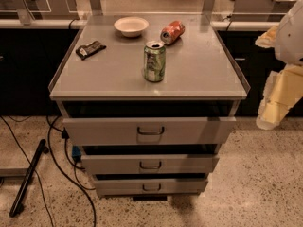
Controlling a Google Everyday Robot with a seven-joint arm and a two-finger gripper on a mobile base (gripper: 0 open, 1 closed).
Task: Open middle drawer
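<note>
Now the end effector [276, 103] hangs past the counter's [199, 74] right edge. It is open. The middle drawer [189, 164] sits under the front edge, second one down. It should grab the little dark handle [150, 165] in the middle and pull straight out.

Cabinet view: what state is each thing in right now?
top drawer: pulled partly out
middle drawer: looks slightly out
bottom drawer: looks slightly out
green can: upright, top opened
red can: on its side
bowl: upright, empty
black packet: lying flat
gripper: right edge, clear of drawers
</note>
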